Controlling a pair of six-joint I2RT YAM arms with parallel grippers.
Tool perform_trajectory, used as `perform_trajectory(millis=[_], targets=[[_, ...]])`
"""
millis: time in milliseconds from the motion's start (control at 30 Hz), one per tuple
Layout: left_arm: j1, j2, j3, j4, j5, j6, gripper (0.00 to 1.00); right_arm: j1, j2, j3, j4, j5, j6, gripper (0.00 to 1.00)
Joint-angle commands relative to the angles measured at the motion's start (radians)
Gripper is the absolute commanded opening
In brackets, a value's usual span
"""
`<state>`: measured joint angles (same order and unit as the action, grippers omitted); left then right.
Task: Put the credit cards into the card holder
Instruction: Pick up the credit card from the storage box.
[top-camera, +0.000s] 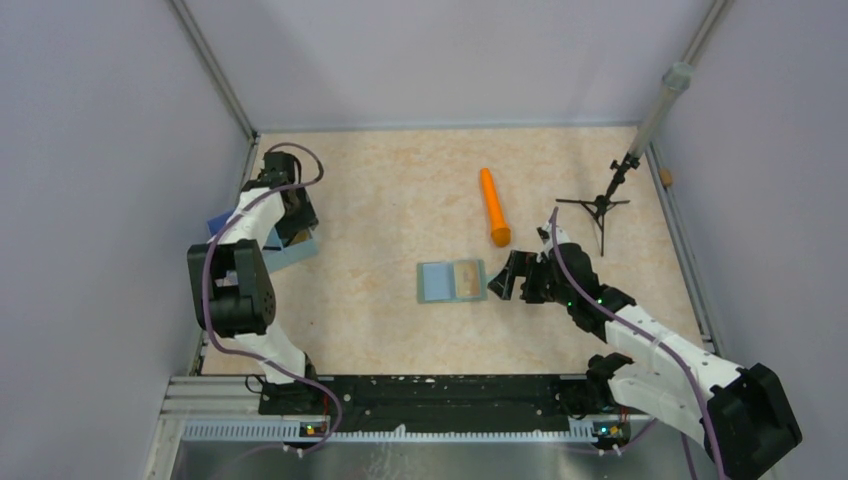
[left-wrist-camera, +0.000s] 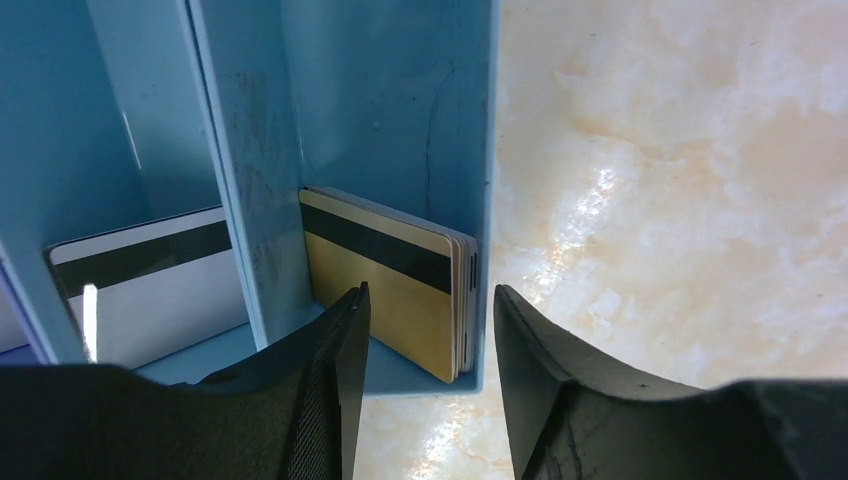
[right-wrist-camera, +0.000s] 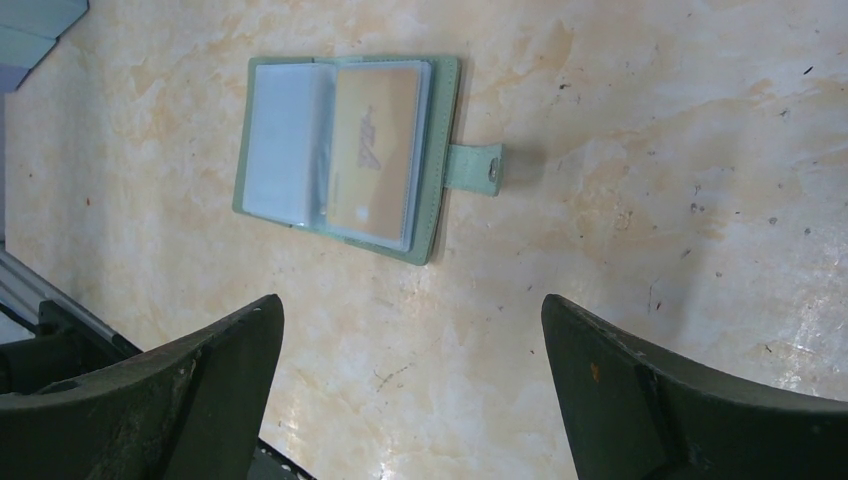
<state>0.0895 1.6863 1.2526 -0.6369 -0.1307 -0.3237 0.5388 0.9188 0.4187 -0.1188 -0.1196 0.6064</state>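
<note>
The card holder (top-camera: 452, 281) (right-wrist-camera: 345, 150) lies open on the table's middle, pale blue inside, its stud tab pointing right. One gold card (right-wrist-camera: 375, 150) sits in its right sleeve. A stack of gold credit cards (left-wrist-camera: 390, 285) with a dark stripe stands on edge in the end compartment of the blue tray (left-wrist-camera: 400, 100), against its outer wall. My left gripper (top-camera: 298, 215) (left-wrist-camera: 428, 295) hangs open just above that stack, gripping nothing. My right gripper (top-camera: 505, 277) (right-wrist-camera: 410, 305) is wide open and empty, just right of the card holder.
The blue tray (top-camera: 290, 250) sits at the left edge, partly under the left arm. A white card with a dark stripe (left-wrist-camera: 150, 280) stands in its neighbouring compartment. An orange cylinder (top-camera: 494, 207) lies behind the card holder. A small black tripod (top-camera: 600, 205) stands at back right.
</note>
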Motion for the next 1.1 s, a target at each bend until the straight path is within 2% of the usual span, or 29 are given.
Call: perform_trajectory(millis=[0, 200, 600, 800, 900, 1067], targets=[[0.006, 0.051, 0.023, -0.022, -0.008, -0.014, 0.53, -0.008, -0.001, 0.003, 0.033, -0.009, 0.004, 0.97], [0.007, 0.035, 0.015, 0.011, 0.079, -0.011, 0.49, -0.008, 0.000, -0.002, 0.034, -0.008, 0.001, 0.97], [0.007, -0.025, -0.025, 0.048, 0.126, 0.006, 0.36, -0.008, 0.007, 0.000, 0.036, -0.015, 0.000, 0.97], [0.007, -0.023, -0.029, 0.042, 0.126, 0.020, 0.40, -0.008, 0.009, -0.003, 0.034, -0.014, 0.001, 0.97], [0.006, -0.022, -0.026, 0.043, 0.186, 0.026, 0.41, -0.008, 0.006, -0.003, 0.031, -0.014, 0.001, 0.97], [0.005, -0.005, -0.026, 0.036, 0.199, 0.038, 0.50, -0.007, 0.007, -0.007, 0.032, -0.016, -0.001, 0.98]])
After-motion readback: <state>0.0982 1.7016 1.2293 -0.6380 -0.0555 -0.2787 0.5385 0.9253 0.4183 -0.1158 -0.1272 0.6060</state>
